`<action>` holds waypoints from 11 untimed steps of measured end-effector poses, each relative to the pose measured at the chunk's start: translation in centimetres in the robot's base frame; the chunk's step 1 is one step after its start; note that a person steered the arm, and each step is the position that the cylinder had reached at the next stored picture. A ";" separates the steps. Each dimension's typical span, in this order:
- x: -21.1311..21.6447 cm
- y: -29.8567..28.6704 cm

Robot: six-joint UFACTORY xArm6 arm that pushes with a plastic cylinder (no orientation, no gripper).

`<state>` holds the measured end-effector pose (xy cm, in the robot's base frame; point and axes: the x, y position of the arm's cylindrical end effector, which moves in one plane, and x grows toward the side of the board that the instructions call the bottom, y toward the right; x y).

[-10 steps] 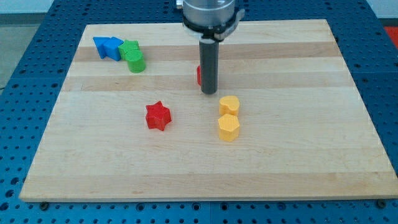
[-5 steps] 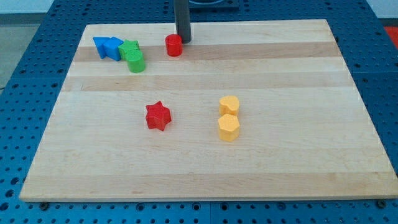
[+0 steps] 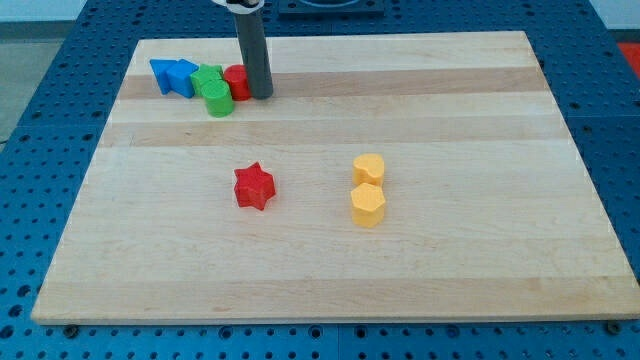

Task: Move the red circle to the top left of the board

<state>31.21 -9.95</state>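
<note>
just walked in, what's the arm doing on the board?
The arm is pushing the red circle toward the board's top left. My tip sits against the circle's right side, in the view, and the circle is pressed up to the green blocks, with the blue blocks just beyond them on the left. The red star and two yellow blocks sit mid-board, away from the tip.
</note>
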 end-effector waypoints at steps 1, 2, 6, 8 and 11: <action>-1.1 -0.9; -2.7 -4.3; -8.7 -7.5; -8.8 -6.3; -9.4 -1.9</action>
